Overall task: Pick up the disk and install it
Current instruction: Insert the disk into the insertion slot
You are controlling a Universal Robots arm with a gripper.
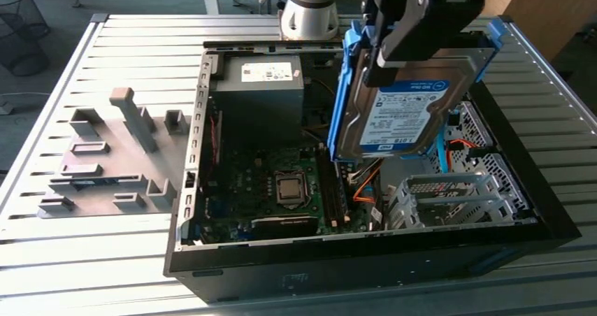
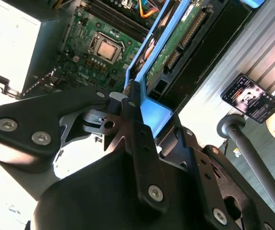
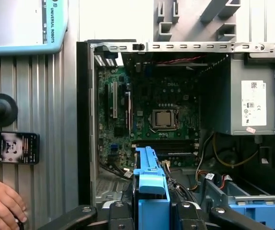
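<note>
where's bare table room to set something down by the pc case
Bare slats in front of the grey fixture blocks, on the exterior view's left of the case, and behind those blocks. Inside the case it is crowded: motherboard, cables, disk held above.

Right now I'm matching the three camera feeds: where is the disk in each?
Exterior view: the disk hangs in the gripper above the open case, label showing.
Second wrist view: the disk edge-on, blue bracket and green underside, with the motherboard beyond it.
First wrist view: its blue bracket in front of the motherboard.
Shared landmark: the processor socket.
</note>
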